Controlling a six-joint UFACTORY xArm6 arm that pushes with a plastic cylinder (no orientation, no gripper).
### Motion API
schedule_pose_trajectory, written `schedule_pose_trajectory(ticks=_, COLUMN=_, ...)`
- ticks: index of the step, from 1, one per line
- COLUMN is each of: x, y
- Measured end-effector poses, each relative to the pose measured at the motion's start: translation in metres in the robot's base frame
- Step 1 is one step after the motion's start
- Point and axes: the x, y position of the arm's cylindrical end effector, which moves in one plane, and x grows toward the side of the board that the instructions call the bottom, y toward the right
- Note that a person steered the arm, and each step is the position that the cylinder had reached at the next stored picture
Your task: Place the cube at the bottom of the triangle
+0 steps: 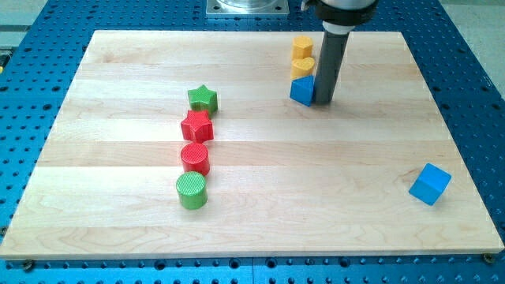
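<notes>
The dark rod tool tip (323,101) is seen upper centre-right, touching the blue triangular block (301,91); nothing is gripped. The blue cube (430,184) lies lower right on the wooden bench (316,181).

The rod (329,63) covers the right side of the blue triangle (301,91). The rod's upper part is cut off by the view's top edge. The two yellow blocks are a hexagon and a heart.

Blue cube (430,184) bottom right, blue triangle (301,90) top centre
</notes>
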Motion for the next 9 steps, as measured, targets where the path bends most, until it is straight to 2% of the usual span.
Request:
schedule_pose_trajectory(ticks=1, x=0.037, y=0.001)
schedule_pose_trajectory(ticks=2, x=0.051, y=0.047)
schedule_pose_trajectory(ticks=3, x=0.063, y=0.162)
schedule_pose_trajectory(ticks=4, x=0.131, y=0.214)
schedule_pose_trajectory(ticks=5, x=0.186, y=0.176)
schedule_pose_trajectory(ticks=6, x=0.183, y=0.125)
schedule_pose_trajectory(ticks=9, x=0.103, y=0.035)
